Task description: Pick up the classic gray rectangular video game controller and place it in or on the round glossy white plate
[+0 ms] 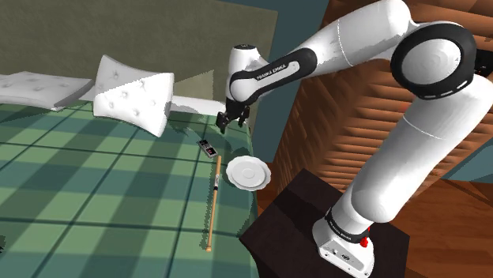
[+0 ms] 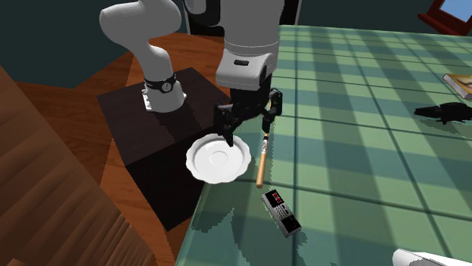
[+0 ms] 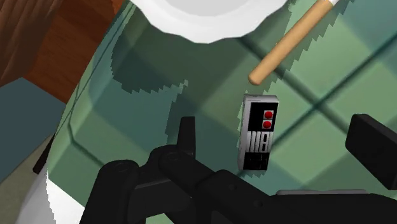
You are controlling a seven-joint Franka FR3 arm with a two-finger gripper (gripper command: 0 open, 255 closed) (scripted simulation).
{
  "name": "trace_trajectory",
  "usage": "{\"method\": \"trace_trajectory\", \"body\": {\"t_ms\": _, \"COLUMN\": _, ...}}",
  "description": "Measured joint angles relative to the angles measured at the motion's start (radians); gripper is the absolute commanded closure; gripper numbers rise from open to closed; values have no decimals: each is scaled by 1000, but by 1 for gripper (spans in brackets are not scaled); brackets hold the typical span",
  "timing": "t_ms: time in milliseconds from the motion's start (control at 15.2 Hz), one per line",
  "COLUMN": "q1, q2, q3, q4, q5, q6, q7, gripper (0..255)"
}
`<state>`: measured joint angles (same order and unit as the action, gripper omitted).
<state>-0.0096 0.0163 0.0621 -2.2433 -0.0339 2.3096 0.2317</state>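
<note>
Your all-black two-finger end effector [image 2: 248,130] hangs with its fingers spread wide and nothing between them; it grips nothing. In the wrist view the end effector [image 3: 278,137] looks down on the grey rectangular video game controller with black face and two red buttons [image 3: 257,132], which lies in the gap between the fingers, touched by neither.

In the shoulder view the end effector [image 1: 231,120] sits above the middle of the frame, and the controller [image 1: 206,148] lies flat on the green plaid bed cover [image 1: 95,182] just below and left of it.

The round glossy white plate with a scalloped rim [image 1: 248,173] rests at the bed's edge, right of the controller and empty. In the second exterior view the plate [image 2: 218,158] is at centre left and the controller [image 2: 281,211] lower right of it, apart. A long thin wooden stick [image 2: 262,162] lies between them.

So, by my judgement, nothing of the task is done yet: you have the descent, the grasp, the lift, the carry and the release left.
</note>
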Motion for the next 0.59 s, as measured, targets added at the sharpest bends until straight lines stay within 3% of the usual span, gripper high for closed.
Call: {"method": "trace_trajectory", "body": {"t_ms": 594, "q1": 1, "q2": 343, "q3": -2, "q4": 226, "q5": 14, "q6": 115, "q7": 21, "gripper": 0}}
